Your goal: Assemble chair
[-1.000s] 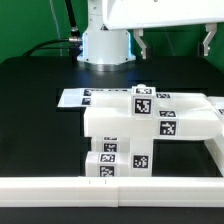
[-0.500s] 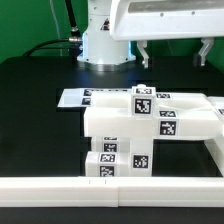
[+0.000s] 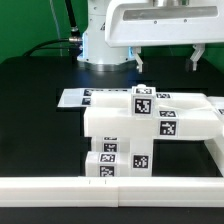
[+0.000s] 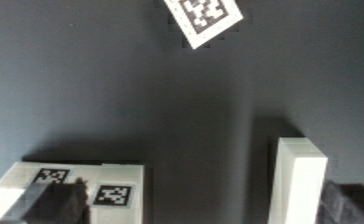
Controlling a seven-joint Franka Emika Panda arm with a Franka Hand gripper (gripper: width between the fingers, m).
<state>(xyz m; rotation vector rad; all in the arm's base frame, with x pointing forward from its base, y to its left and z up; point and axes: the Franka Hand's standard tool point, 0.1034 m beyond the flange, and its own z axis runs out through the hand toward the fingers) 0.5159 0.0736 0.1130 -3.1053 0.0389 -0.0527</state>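
Note:
The chair (image 3: 140, 125) stands in the middle of the black table as a blocky white stack of tagged parts, with a wide upper slab and a tagged column below it. My gripper (image 3: 170, 60) hangs above and behind it, open, with nothing between its fingers (image 3: 143, 60). In the wrist view a white tagged block (image 4: 72, 185) of the chair lies by one dark finger (image 4: 54, 205). A narrow white edge (image 4: 300, 180) lies near the other. Only dark table shows in the middle of the gap of the gripper (image 4: 205, 208).
The marker board (image 3: 72, 98) lies flat behind the chair on the exterior view's left. A long plain white rail (image 3: 110, 188) runs along the front. The arm's base (image 3: 100, 45) stands at the back. A white tagged corner (image 4: 204, 18) shows in the wrist view.
The gripper has come down toward the chair and shifted a little to the exterior view's left. Its jaws stayed open. The chair has not moved.

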